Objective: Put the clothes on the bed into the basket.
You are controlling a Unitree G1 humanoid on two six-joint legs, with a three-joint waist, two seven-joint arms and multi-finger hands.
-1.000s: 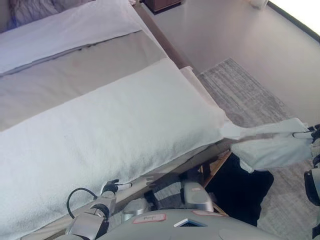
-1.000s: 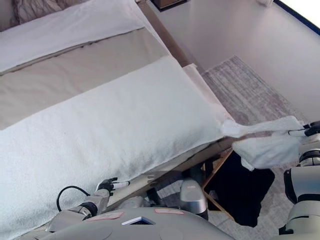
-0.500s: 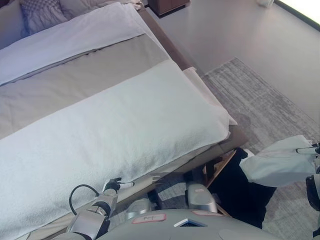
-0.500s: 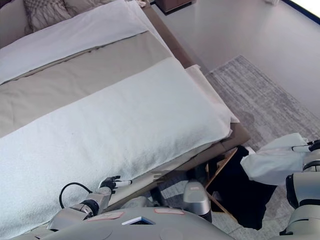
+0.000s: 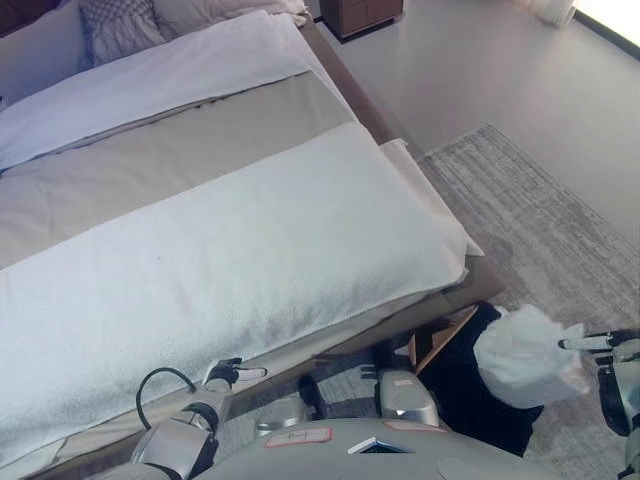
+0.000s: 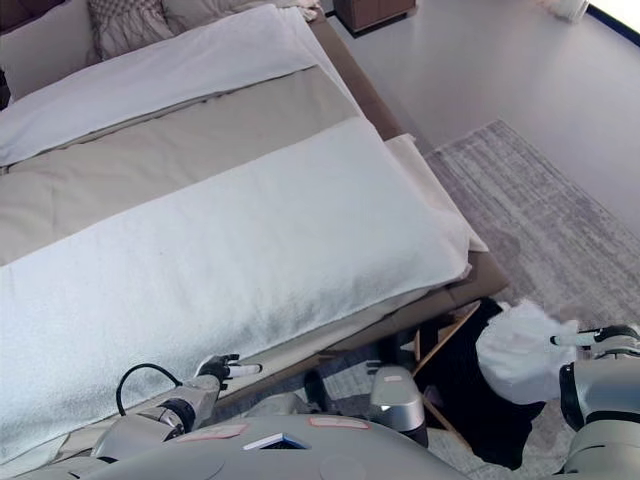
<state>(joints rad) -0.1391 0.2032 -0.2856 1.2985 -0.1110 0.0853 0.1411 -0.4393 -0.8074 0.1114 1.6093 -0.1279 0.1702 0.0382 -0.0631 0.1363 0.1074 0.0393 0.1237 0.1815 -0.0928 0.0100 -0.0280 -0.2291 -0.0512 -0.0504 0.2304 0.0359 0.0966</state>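
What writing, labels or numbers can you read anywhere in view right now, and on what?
None can be read.
The white cloth at the right hand, above the dark basket: plain, no print shows.
The white blanket and the pillows on the bed: no writing.
The left hand near the bed edge: no markings.

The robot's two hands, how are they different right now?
The right hand is letting go of a bunched white garment over the dark basket; the left hand holds nothing. The right hand is off the bed, above the rug side; the left hand sits low by the bed's near edge. Both are dark with white fingertips.
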